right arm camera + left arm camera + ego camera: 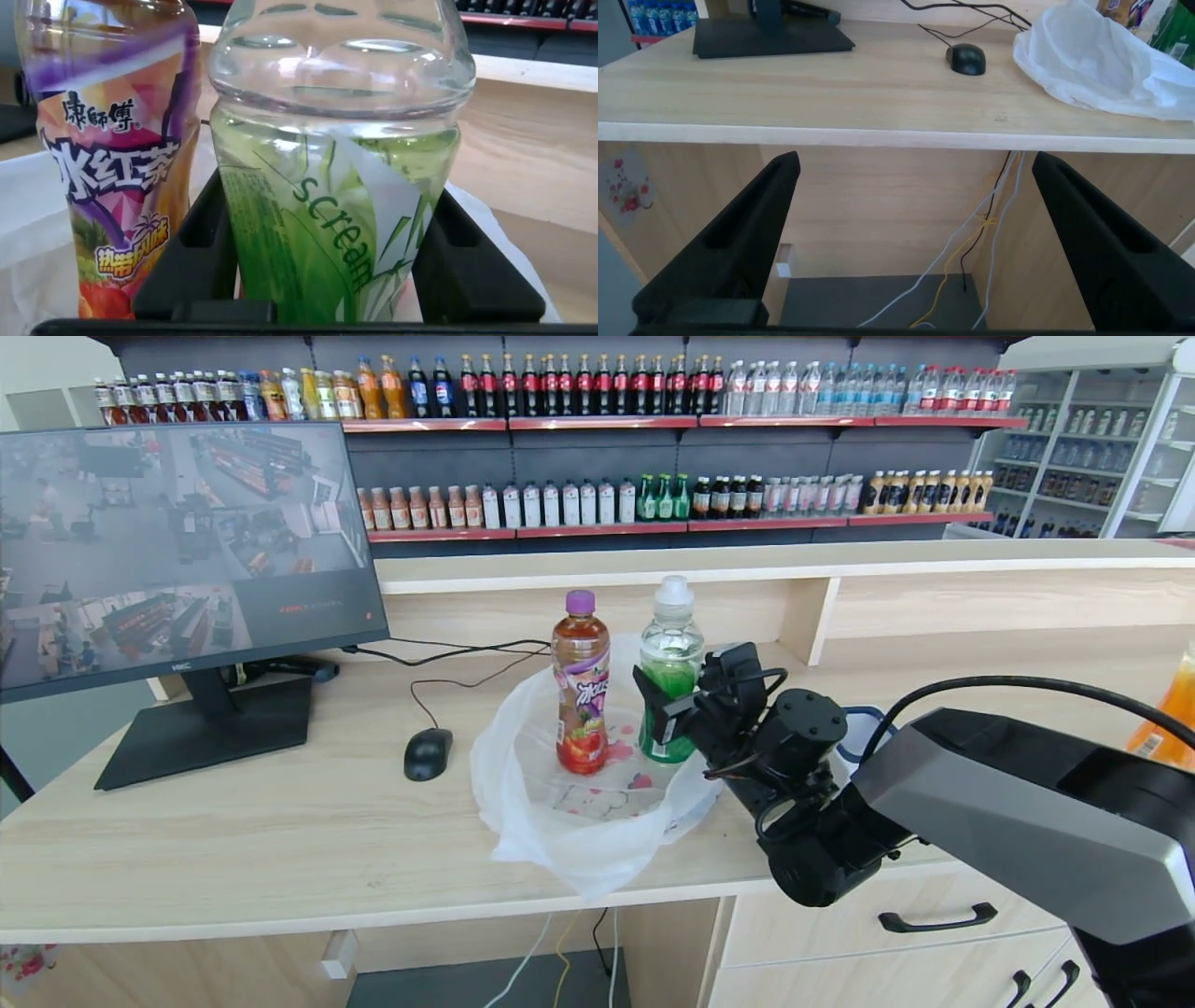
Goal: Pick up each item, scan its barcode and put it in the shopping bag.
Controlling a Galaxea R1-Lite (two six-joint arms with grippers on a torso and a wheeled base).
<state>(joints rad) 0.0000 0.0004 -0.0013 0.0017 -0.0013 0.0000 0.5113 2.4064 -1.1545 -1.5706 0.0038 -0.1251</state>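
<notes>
Shopping bag (523, 784), white plastic, open: holds purple-capped red bottle (581, 691) upright and, just beside it, green bottle (669, 653) upright, clamped between right gripper (674, 702) fingers; left gripper (915, 252), fingers apart, well apart from bag.

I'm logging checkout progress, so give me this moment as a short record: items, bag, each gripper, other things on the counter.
green bottle: upright in the shopping bag, beside the red tea bottle
red tea bottle: upright in the bag, purple cap, free of both grippers
shopping bag: white, slumped open on the counter, near its front edge
right gripper: fingers against the green bottle's sides
left gripper: open, low before the counter, holding nothing
other: monitor, mouse, orange bottle at the right edge
</notes>
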